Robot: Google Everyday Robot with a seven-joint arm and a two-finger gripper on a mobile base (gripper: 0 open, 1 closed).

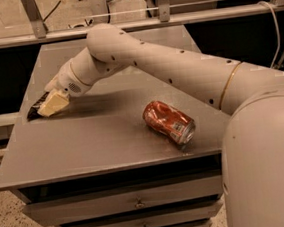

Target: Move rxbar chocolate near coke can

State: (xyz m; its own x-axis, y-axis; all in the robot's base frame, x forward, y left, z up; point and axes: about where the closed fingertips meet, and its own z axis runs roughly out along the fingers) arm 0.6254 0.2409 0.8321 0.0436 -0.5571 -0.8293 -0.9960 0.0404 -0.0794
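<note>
The gripper (52, 103) sat low at the counter's (100, 144) left edge, over the rxbar chocolate (34, 108), whose dark end poked out beside it; whether it grasped the bar could not be told. The coke can (169, 122) lay on its side near the front right corner, well apart.

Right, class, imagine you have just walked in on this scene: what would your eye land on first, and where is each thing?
The big white arm dominates, stretched from the right foreground across the grey table to its left edge, where the tool sits low at the black rxbar chocolate. Next comes the dented red coke can, lying on its side near the table's front right, well apart from the bar.
</note>
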